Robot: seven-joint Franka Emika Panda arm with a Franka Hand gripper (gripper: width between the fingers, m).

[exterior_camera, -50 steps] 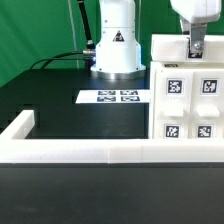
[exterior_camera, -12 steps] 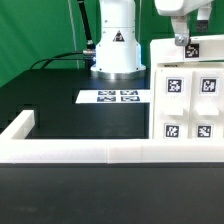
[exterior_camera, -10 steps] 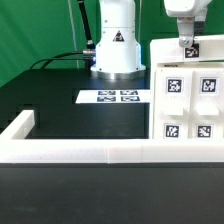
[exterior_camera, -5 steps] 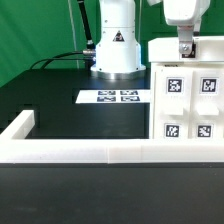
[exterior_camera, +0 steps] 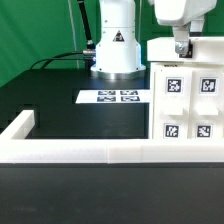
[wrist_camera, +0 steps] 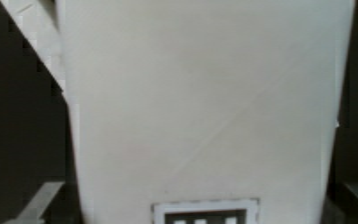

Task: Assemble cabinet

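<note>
The cabinet [exterior_camera: 188, 112] is a white boxy body at the exterior view's right, with several black-and-white tags on its front face. My gripper [exterior_camera: 181, 46] reaches down from above onto the white panel [exterior_camera: 162, 51] that lies on top of the body. In the wrist view this panel [wrist_camera: 202, 110] fills the whole gap between my fingers [wrist_camera: 39, 202], which press on its two sides. A tag [wrist_camera: 206, 212] shows on the panel between them. The gripper [wrist_camera: 199, 205] is shut on the panel.
The marker board [exterior_camera: 113, 97] lies flat on the black table in front of the robot base [exterior_camera: 115, 45]. A low white rim [exterior_camera: 80, 151] runs along the table's near side and turns back at the exterior view's left [exterior_camera: 20, 125]. A green curtain hangs behind.
The gripper is still over the panel and its jaws have stayed closed on the panel's sides. The panel's edge has shifted slightly toward the exterior view's left.
</note>
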